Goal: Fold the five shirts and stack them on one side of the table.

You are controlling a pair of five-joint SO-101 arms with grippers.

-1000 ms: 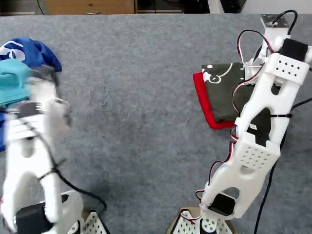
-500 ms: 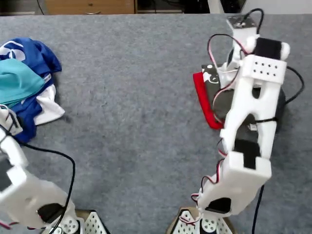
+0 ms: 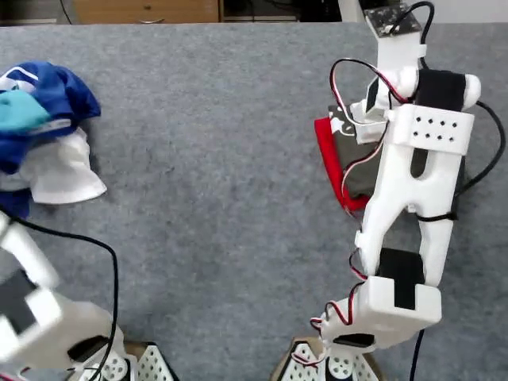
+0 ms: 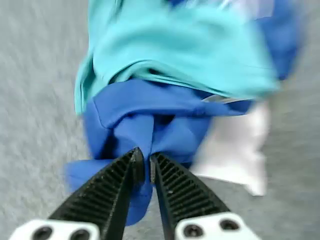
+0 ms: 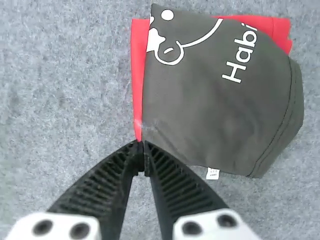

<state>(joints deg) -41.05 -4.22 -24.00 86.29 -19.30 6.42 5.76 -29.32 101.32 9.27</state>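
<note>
Spreading across the grey table [image 3: 238,159], the work splits in two: a loose heap at the left arm's edge and a folded stack on the right arm's side, where finished shirts seem to collect. In the heap, a blue shirt [image 4: 150,115] lies under a teal shirt [image 4: 175,50] with a white shirt [image 4: 235,145] beside them, all unfolded. The stack is a dark grey shirt [image 5: 215,105] lying flat on a red shirt [image 5: 137,75]. The left gripper [image 4: 145,159] pinches a bunched fold of the blue shirt, probably to draw it free. The right gripper [image 5: 140,150], jaws together and apparently empty, hovers well above the folded stack.
</note>
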